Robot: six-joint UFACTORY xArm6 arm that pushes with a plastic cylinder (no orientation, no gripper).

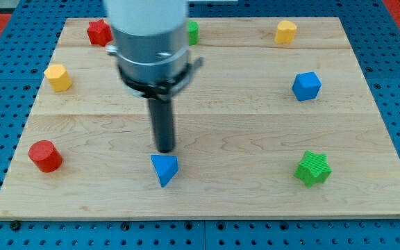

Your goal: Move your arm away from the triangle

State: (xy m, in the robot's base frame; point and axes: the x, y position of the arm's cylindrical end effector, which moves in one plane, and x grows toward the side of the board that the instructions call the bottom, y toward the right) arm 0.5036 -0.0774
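The blue triangle block (164, 169) lies on the wooden board (242, 132) near the view's bottom, left of centre. My tip (165, 148) stands just above the triangle in the view, almost touching its top edge. The dark rod rises from there to the grey arm body (151, 42) at the view's top.
A red cylinder (45, 155) sits at the bottom left, a yellow block (57, 76) at the left, a red star (99, 32) at the top left. A green block (193, 32) is partly hidden behind the arm. A yellow block (285, 31), blue cube (306, 86) and green star (313, 169) lie on the right.
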